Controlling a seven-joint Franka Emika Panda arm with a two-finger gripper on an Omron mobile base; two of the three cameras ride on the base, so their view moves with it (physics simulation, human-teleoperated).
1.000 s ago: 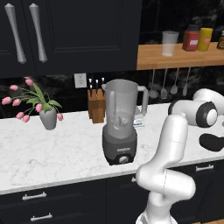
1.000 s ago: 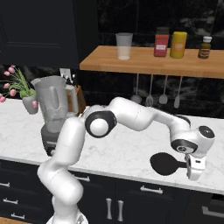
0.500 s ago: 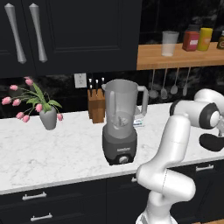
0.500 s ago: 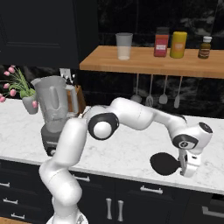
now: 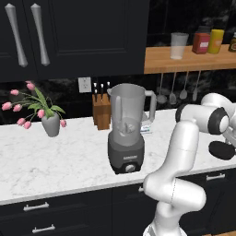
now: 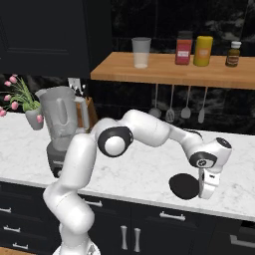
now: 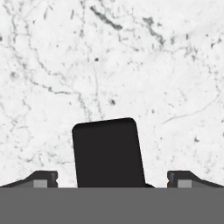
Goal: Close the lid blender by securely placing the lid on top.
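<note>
Hovering over the lid, far from the blender

My gripper [image 7: 109, 178] is wide open w/ fingers either side of the lid [image 6: 184, 186], flat on the counter [image 6: 149, 174] well right of the blender [image 5: 126, 134], jar top uncovered.

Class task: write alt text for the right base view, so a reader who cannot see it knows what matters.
A white robot arm reaches right across a marble counter, its tool pointing down beside a flat black lid lying on the counter. The lidless blender stands far left, and a wooden shelf above holds a cup and jars.
</note>
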